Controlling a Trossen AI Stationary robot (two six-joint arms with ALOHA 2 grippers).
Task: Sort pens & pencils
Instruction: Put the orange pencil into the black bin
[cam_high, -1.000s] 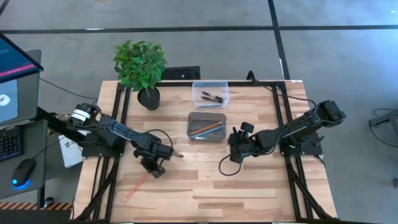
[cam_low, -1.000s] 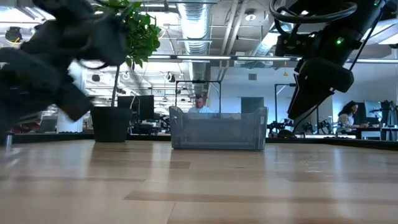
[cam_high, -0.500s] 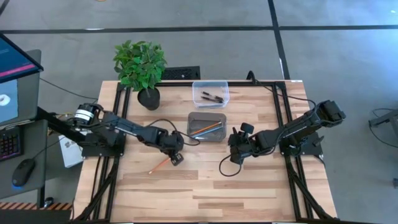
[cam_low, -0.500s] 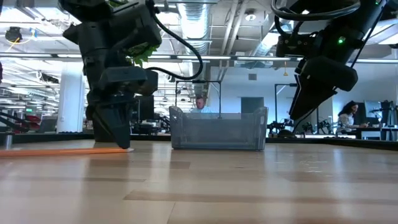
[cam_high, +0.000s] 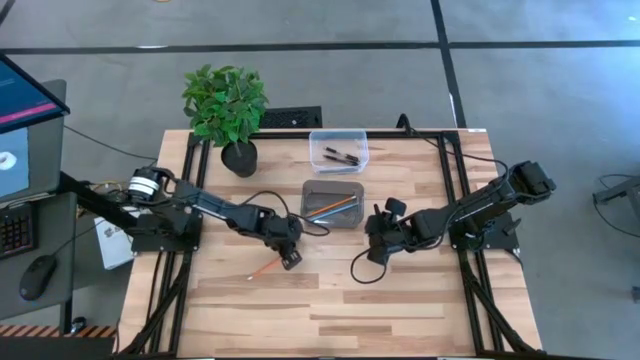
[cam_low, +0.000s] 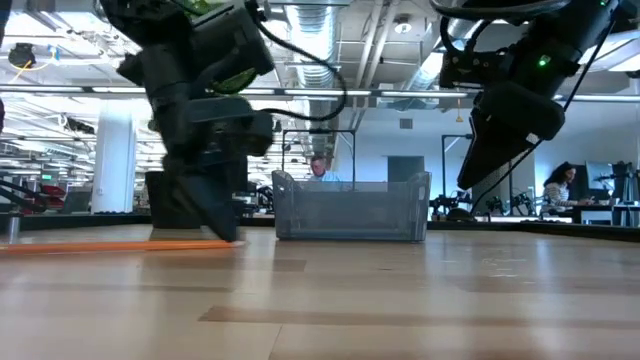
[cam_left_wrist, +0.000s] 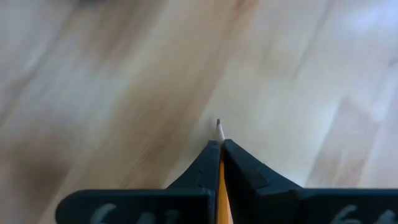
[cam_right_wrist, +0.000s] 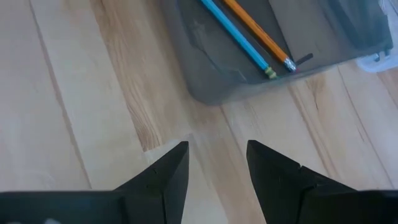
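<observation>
My left gripper (cam_high: 289, 259) is shut on an orange pencil (cam_high: 264, 269) at mid-table, near-left of the grey bin (cam_high: 333, 188). In the low view the pencil (cam_low: 110, 244) runs level just over the wood, out from the gripper (cam_low: 229, 238). The grey bin holds another orange pencil (cam_right_wrist: 256, 31) and a light blue one (cam_right_wrist: 239, 40), both lying flat on its floor. Black pens (cam_high: 341, 155) lie in the clear bin (cam_high: 338, 135) beyond. My right gripper (cam_right_wrist: 217, 165) hangs open above bare wood, just near-right of the grey bin. My left gripper pinches the orange pencil near its pointed end (cam_left_wrist: 221, 180) between both fingers, the fingers pointing down and along the shaft. The tip (cam_left_wrist: 218, 124) pokes out past the fingertips. The rest of the shaft (cam_high: 258, 272) trails toward the table's near-left, level; whether it touches the wood I cannot tell.
A potted plant (cam_high: 228, 110) stands at the far left of the table. Black frame rails (cam_high: 196, 190) run along both sides. A cable loop (cam_high: 362, 268) hangs from the right arm. Open wood (cam_high: 330, 310) spreads across the near half.
My left gripper has travelled from the near-left part of the table toward the right and far side, closer to the grey bin, staying shut on the orange pencil. The pencil has come along with it, its free end trailing behind to the near-left.
</observation>
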